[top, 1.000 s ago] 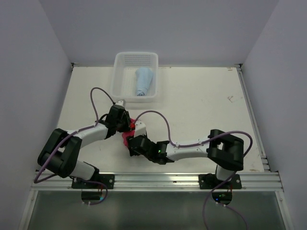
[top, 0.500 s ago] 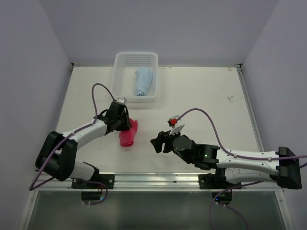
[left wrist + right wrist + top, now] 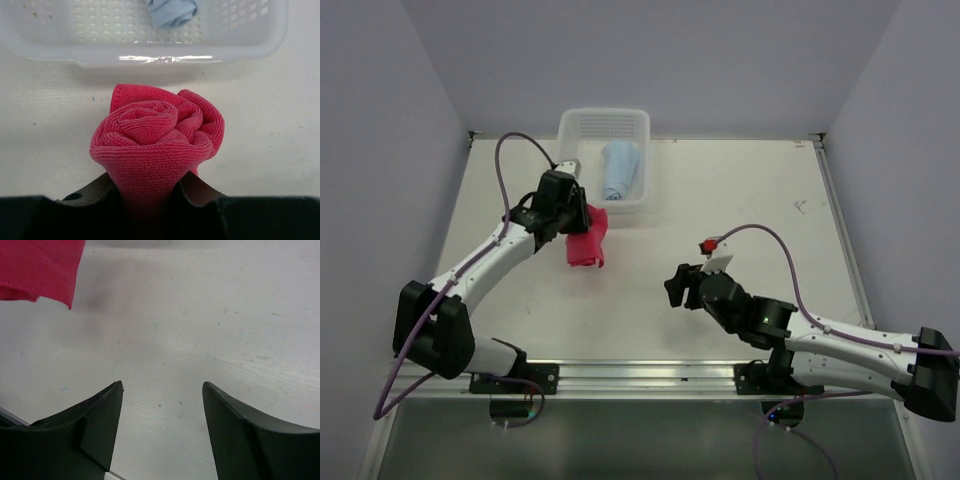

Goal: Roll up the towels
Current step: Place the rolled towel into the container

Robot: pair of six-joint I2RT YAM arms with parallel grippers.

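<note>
- At the worktop's (image 3: 720,200) left, left pincer (image 3: 575,218) partly closed, clamping rolled pink towel (image 3: 586,243) by one end, just in front of basket (image 3: 603,120).
- In basket: blue towel (image 3: 619,168), rolled.
- Further right, right pincer (image 3: 676,287) wide open, holding nothing, well apart from pink towel.

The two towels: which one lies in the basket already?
The light blue towel: it lies rolled inside the white mesh basket. The pink-red towel is outside the basket, gripped by the left hand.
</note>
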